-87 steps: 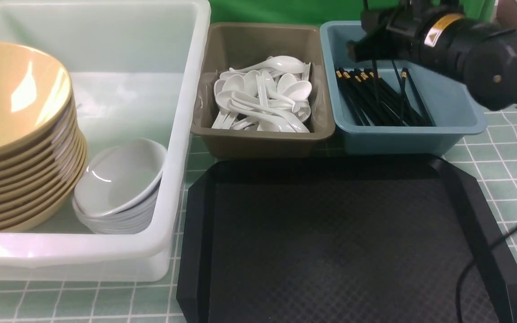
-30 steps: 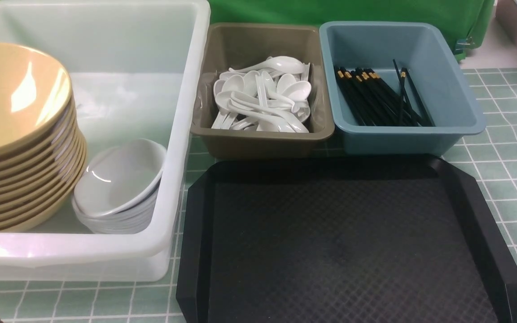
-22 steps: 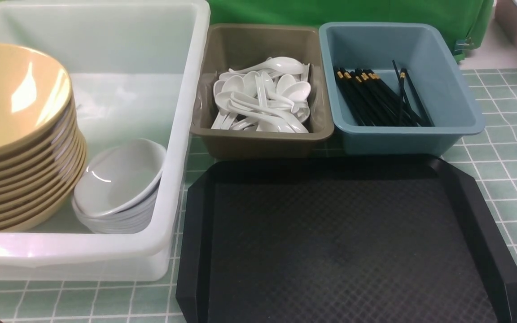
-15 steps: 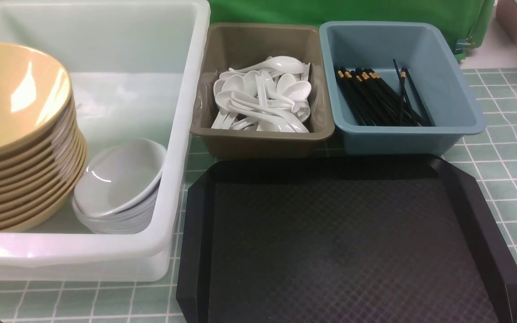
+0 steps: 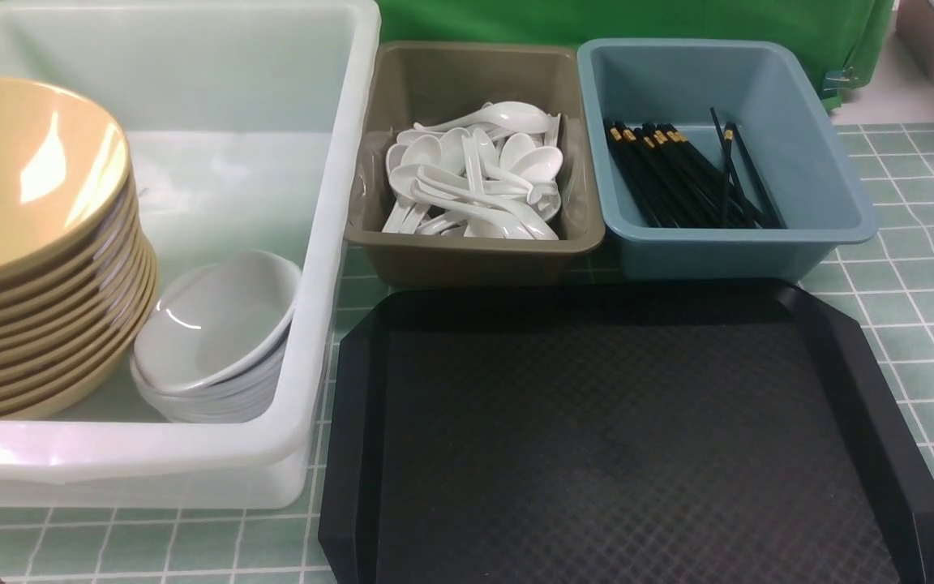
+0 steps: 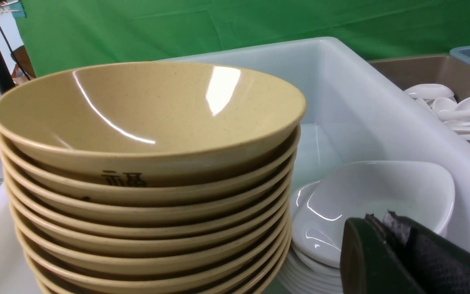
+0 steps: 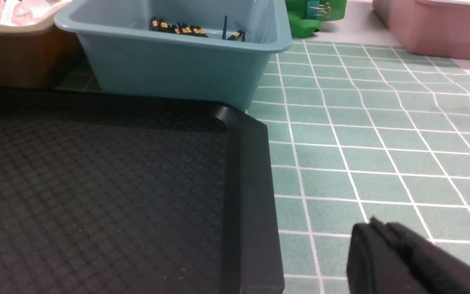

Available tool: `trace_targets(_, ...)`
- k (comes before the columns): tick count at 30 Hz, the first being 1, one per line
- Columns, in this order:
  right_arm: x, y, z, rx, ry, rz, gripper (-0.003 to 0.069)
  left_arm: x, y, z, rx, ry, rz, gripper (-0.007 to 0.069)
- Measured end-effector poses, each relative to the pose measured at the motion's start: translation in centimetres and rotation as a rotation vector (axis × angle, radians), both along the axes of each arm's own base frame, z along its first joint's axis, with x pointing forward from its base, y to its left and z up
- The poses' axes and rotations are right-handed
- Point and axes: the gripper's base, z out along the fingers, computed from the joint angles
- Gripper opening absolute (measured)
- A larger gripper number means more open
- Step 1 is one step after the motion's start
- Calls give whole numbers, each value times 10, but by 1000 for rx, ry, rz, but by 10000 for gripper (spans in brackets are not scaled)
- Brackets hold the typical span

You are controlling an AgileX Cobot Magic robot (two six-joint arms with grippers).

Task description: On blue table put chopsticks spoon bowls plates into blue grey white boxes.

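Across the worktop, seen from the front, 3 boxes line the far side. At 9 to 11 o'clock sits the white box, holding a stack of tan bowls with a smaller stack of white plates touching it. At 12 o'clock the grey box is heaped with white spoons. At 1 o'clock the blue box holds a bundle of black chopsticks, gold-banded at the ends, with 1 or 2 lying crossed over the rest. From 5 to 7 o'clock a black tray fills the near side, and nothing lies on it.

Neither arm reaches into the front view. The left tool is held well above the table at the near side of the white box, its jaws pressed together and gripping nothing. The right tool is low over the green tiles beside the tray's right rim, also closed and empty.

By my judgement the sorting is finished: every piece in view already lies in its box, and both arms look parked. Any next move would call only for a fresh load on the tray; otherwise the arms should hold clear of the boxes.
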Motion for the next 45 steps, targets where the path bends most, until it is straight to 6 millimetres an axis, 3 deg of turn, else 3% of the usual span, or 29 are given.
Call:
trace_targets(12,0,0,0,0,0,0,67,0,0,0,0,1,0,2)
trace_targets(16,0,0,0,0,0,0,68,-3,-1,-17,-12,-29,-12,2)
trace_targets(22,0,0,0,-1,1,0,75,-2,-2,-63,-139,64,26,2)
trace_targets(25,0,0,0,-1,1,0,78,0,-2,-74,-195,79,44,2)
trace_targets(45,0,0,0,-2,1,0,99,-2,-4,-81,-235,161,57,2)
